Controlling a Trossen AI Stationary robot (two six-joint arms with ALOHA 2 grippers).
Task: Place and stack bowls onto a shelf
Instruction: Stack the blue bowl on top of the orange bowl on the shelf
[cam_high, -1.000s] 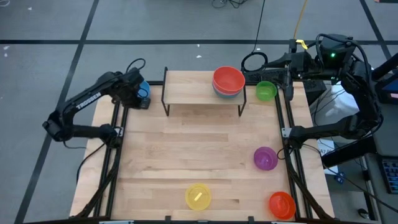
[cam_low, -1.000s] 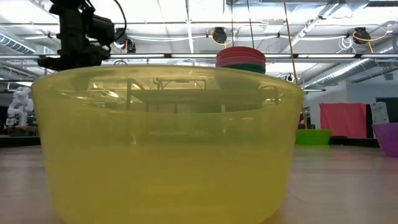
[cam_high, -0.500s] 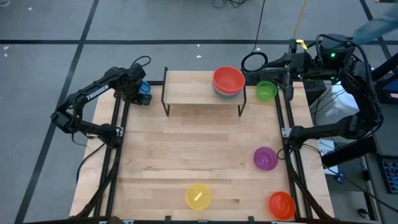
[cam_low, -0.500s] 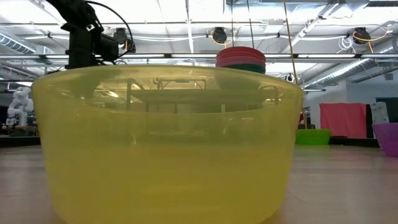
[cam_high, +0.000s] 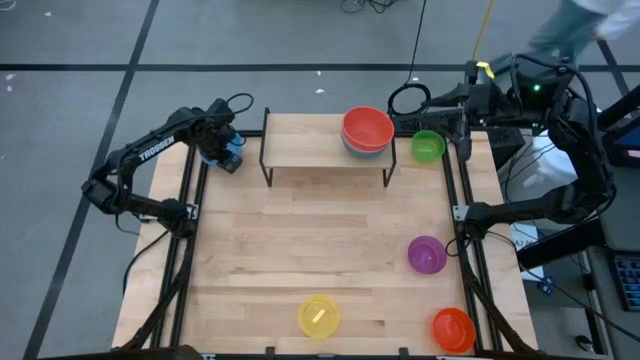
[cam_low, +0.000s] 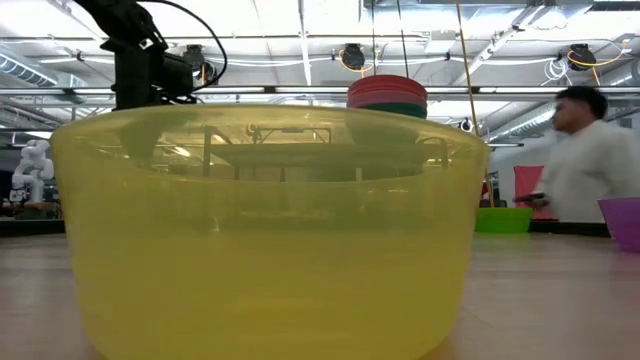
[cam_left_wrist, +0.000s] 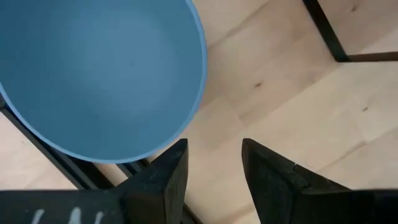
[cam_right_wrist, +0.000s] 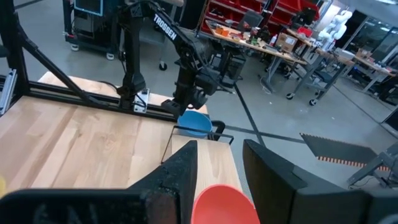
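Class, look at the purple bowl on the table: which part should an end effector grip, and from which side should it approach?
Grip the rim of the purple bowl, coming straight down from above: it sits upright with its mouth open upward, so one finger can go inside the thin wall and one outside.

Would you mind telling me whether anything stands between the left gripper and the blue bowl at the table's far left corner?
Nothing visible does. The left gripper hangs open right beside the blue bowl, with only bare tabletop past its fingers. The shelf stands off to the side.

The table (cam_high: 300, 250) was pale matt wood; the yellow bowl (cam_low: 268, 230) translucent glossy plastic; the blue bowl (cam_left_wrist: 93, 74) smooth matt plastic.
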